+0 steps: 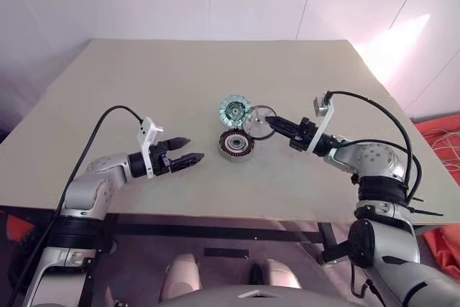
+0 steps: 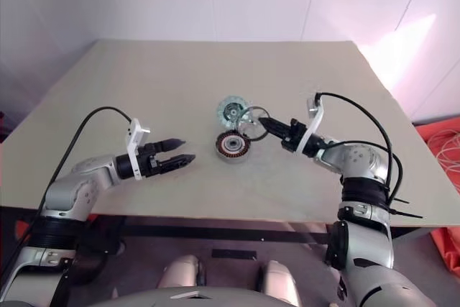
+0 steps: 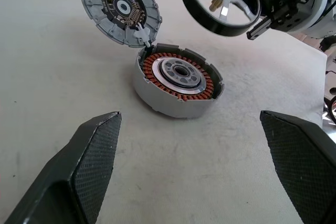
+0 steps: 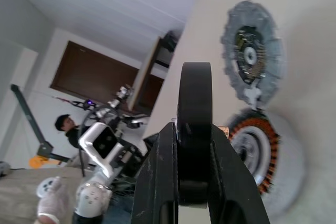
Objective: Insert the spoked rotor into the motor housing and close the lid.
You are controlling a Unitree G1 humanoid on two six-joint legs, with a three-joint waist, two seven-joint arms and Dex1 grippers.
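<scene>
Your right tool (image 1: 274,123) is clamped narrow on the rim of the spoked rotor (image 1: 259,121), holding it in the air just above and to the right of the motor housing (image 1: 236,145). The right wrist view shows the 2 fingers (image 4: 157,182) pinching the rotor's dark rim edge-on between them. The rotor is tilted, its hub and spokes facing toward your left side, and it touches neither the housing nor the desk (image 1: 215,70).

The motor housing sits on the desk near the middle, open side up, with its coppery winding ring and silver hub exposed. The lid (image 1: 234,108) stands tipped up just behind the housing (it appears joined to the housing rim by a small pale hinge piece), its segmented face and dark centre turned toward you.

Your left tool (image 1: 188,150) hovers over the desk to the left of the housing, well apart from it, with its 2 fingers spread wide and nothing between them. It points toward the housing.
</scene>
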